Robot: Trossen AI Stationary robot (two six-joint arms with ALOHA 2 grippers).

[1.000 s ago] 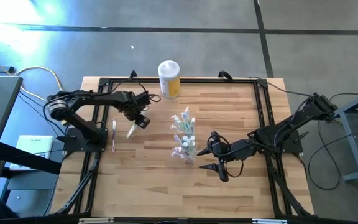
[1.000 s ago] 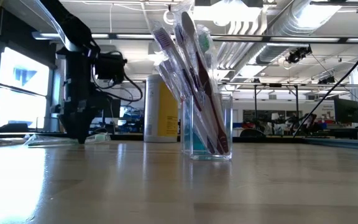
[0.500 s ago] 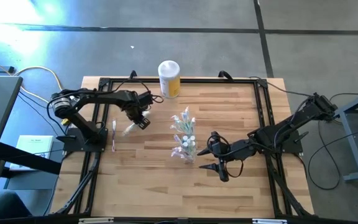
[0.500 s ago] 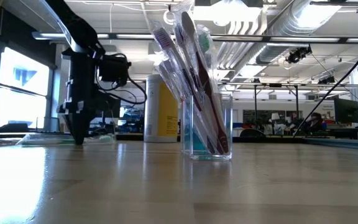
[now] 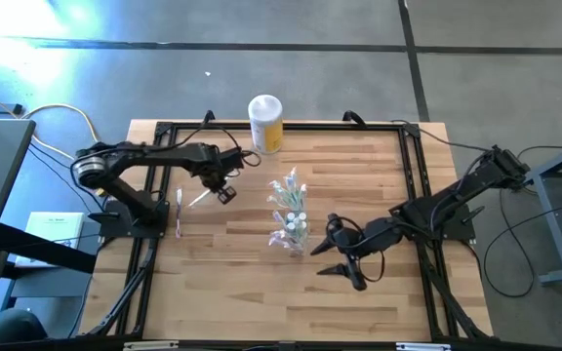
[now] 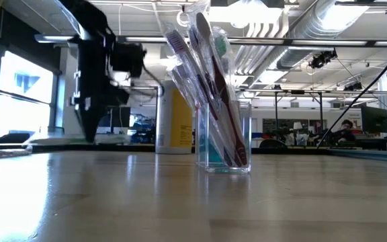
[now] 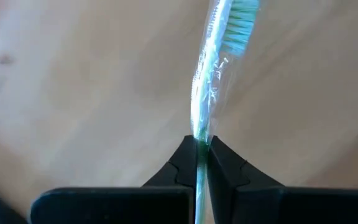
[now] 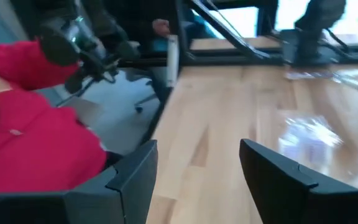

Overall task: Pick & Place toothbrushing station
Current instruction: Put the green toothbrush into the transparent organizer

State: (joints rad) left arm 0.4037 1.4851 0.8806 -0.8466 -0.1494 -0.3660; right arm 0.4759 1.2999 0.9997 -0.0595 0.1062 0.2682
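One green-bristled toothbrush [image 7: 211, 99] is pinched in the left gripper [image 5: 215, 185], just above the table's [image 5: 359, 292] left half.
Bare wood separates it from the clear cup [image 5: 295, 237] of toothbrushes mid-table; the right gripper [image 5: 338, 261], fingers spread and empty, sits just beside that cup, the yellow canister [image 5: 265, 123] at the far edge.

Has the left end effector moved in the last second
Yes. In the low view the left end effector, shut on a toothbrush, has risen slightly.
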